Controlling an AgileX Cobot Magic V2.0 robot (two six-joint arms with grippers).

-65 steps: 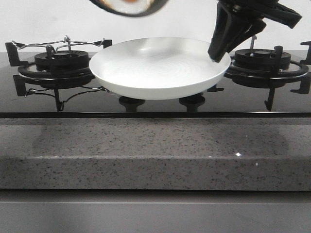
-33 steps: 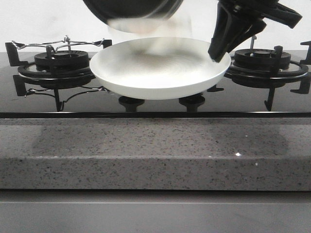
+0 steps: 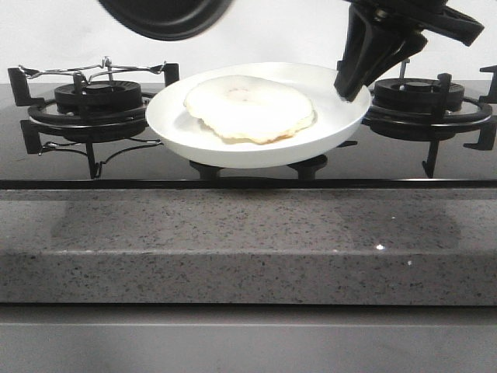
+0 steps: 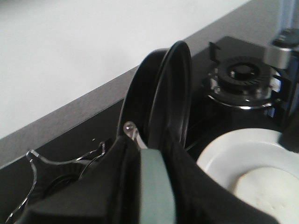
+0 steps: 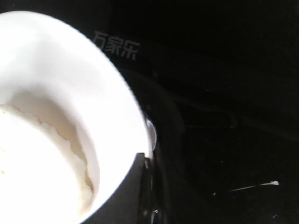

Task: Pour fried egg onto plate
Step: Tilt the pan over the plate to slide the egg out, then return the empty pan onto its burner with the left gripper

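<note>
Left gripper [image 4: 152,186]: clenched on pan [image 3: 165,15] handle, pan tipped (top cut off).
Plate [image 3: 175,124]: held above stove [image 3: 435,159], open air under it.
Fried egg [image 3: 250,109]: flat inside plate.
Right gripper [image 3: 351,87]: clamps plate's rim; fingertips partly hidden.

In front of me a plain white wall [image 3: 62,35] sits behind a glossy black glass gas hob [image 3: 435,155] w/ two burners, left [image 3: 97,97] & right [image 3: 423,93], set in a speckled grey stone counter [image 3: 248,249], w/ small light glints on its front edge.
</note>
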